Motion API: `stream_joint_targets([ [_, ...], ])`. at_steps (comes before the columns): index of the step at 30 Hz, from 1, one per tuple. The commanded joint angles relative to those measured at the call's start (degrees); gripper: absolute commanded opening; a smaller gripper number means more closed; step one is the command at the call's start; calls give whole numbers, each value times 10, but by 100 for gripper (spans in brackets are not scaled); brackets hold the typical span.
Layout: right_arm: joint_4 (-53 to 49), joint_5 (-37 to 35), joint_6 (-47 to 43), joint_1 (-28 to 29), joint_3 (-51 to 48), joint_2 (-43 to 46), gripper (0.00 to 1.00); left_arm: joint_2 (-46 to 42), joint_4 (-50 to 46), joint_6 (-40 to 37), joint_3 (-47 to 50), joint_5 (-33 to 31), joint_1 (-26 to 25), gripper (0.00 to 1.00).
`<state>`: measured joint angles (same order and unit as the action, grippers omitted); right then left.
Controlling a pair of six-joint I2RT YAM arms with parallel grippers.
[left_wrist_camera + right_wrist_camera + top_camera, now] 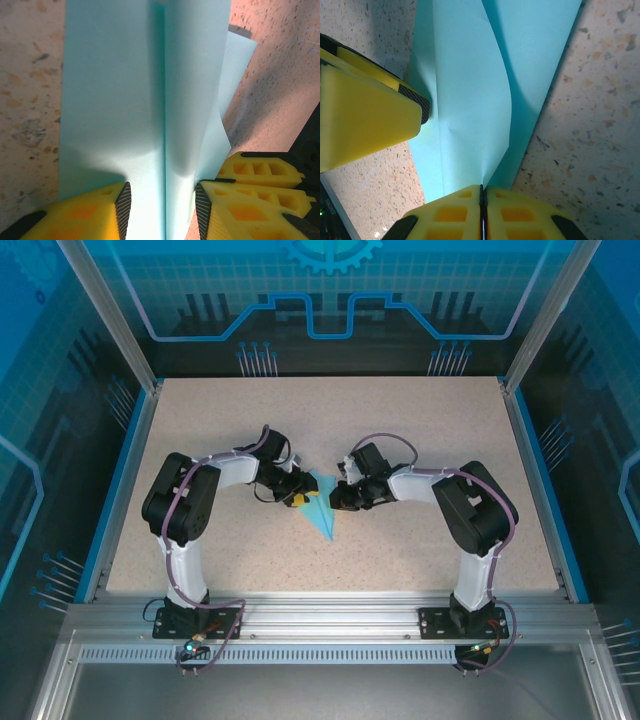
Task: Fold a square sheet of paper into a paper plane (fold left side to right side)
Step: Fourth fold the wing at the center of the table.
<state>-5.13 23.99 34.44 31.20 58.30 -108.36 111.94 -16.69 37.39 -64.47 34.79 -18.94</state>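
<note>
The square sheet of paper [322, 512] lies mid-table as a narrow, pointed light-blue shape, its sharp tip toward the near edge. In the left wrist view the paper [115, 100] shows a straight centre crease. My left gripper [162, 200] stands open astride that crease, fingertips resting on the paper on either side. My right gripper [481, 192] is shut on the edge of a lifted flap of the paper [470, 90], which curves up off the layer beneath. From above, the left gripper [298, 498] and right gripper [338, 495] meet at the paper's wide end.
The speckled beige table [420, 430] is bordered by a blue rim and aluminium frame posts. The right gripper's yellow fingers [260, 172] sit just right of my left one, and a left finger [370, 110] is close to the right gripper.
</note>
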Motion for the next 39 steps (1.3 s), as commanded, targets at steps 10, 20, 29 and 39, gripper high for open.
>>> stream_joint_targets([
  [10,-21,-7,-13,1,18,-22,11,18,-28,-9,-5,-14,-6,42],
  [20,-44,-26,-20,2,21,-35,11,14,-29,-10,-3,-14,-6,42],
  [29,-91,-47,-32,6,24,-43,10,-47,-69,-42,-21,-41,-6,47],
  [39,-97,-53,-32,12,23,-47,8,-42,-47,-49,-42,-3,-15,15],
])
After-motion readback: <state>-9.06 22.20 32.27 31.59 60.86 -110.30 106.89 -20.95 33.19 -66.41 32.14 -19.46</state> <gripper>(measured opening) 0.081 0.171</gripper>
